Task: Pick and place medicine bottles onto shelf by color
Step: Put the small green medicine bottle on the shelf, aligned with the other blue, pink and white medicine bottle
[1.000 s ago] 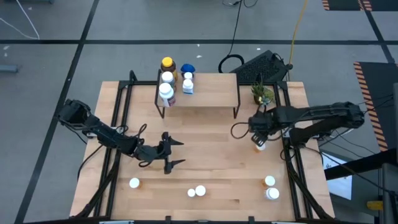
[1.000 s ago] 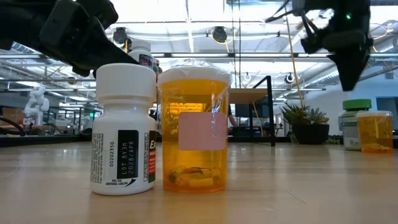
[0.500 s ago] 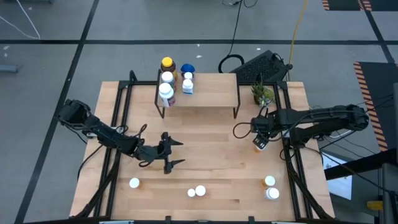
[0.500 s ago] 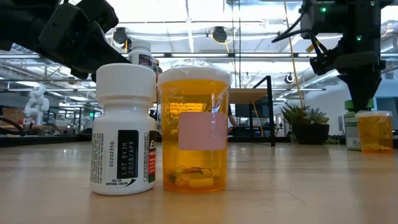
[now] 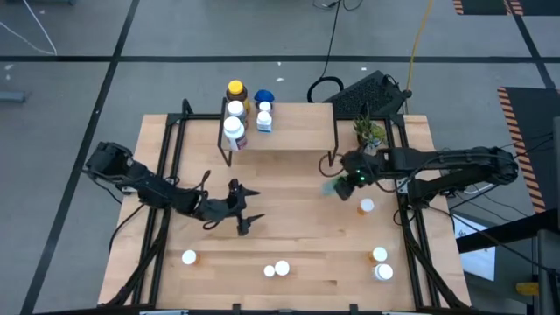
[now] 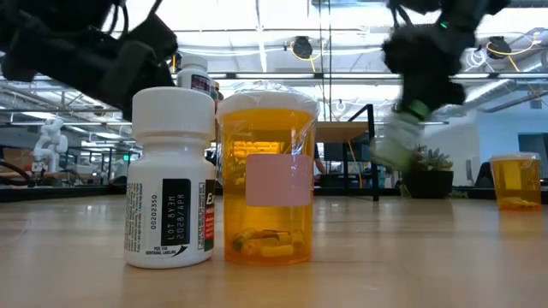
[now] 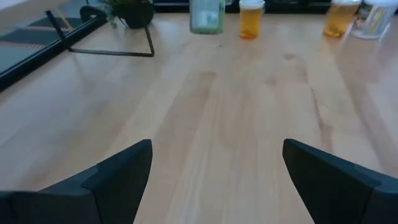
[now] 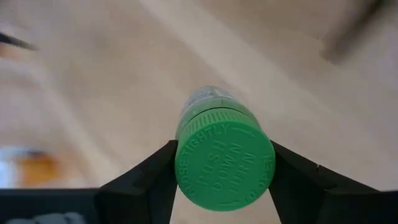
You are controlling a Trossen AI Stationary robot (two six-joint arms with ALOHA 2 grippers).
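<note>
Green-capped bottle [image 8: 222,163] clamped in right tool [image 8: 221,180], airborne.

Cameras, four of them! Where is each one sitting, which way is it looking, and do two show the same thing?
High view: above, looking straight down on the table, both arms.
Low view: at tabletop height, behind a white bottle and an orange bottle.
Left wrist view: forward past the open left tool.
Right wrist view: the right tool gripping the green-capped bottle.
Shared: that bottle appears in the low view too.
</note>
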